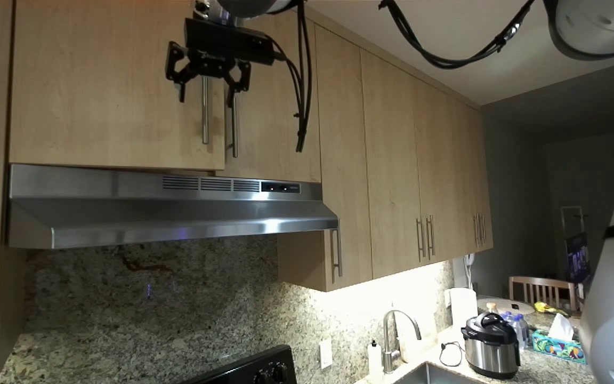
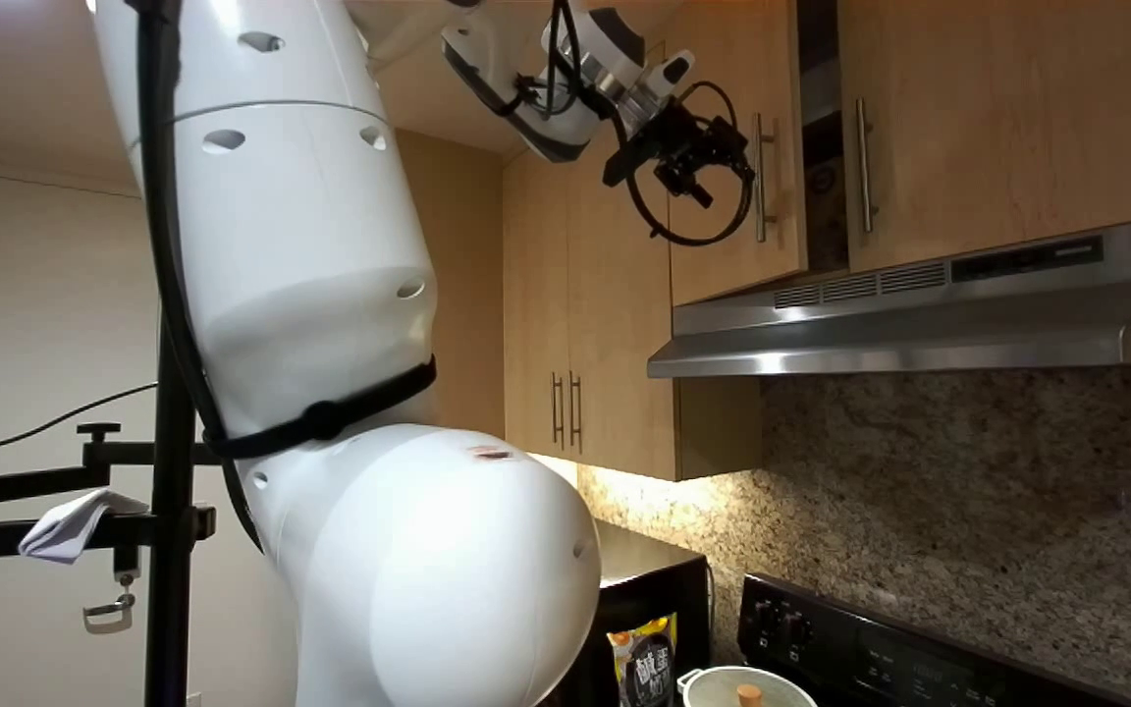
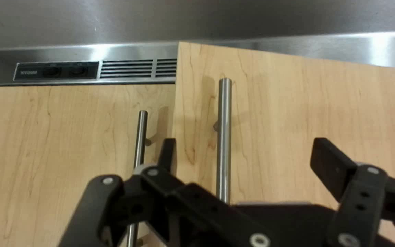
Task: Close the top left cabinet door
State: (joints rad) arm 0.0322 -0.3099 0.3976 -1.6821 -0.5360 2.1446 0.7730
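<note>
The top left cabinet door point(image 1: 104, 90) is a short light-wood panel with a vertical silver bar handle point(image 1: 205, 117) near its right edge. It stands ajar: a dark gap shows beside it in an exterior view, where the door point(image 2: 723, 260) is seen from its hinge side. In the upside-down wrist view the door point(image 3: 286, 113) fills the right, its free edge standing out from the cabinet. My gripper point(image 1: 205, 96) is open and empty in front of the door. In the wrist view the handle point(image 3: 224, 137) runs between the fingers point(image 3: 245, 157); contact cannot be told.
The matching short door point(image 1: 280, 133) with its own handle point(image 1: 234, 128) is beside it. The steel range hood point(image 1: 179, 213) lies directly below. Taller doors point(image 1: 392, 149) are to the right. Black cables point(image 1: 301, 80) hang by the wrist. A stove point(image 2: 870, 638) and pot point(image 2: 723, 682) are below.
</note>
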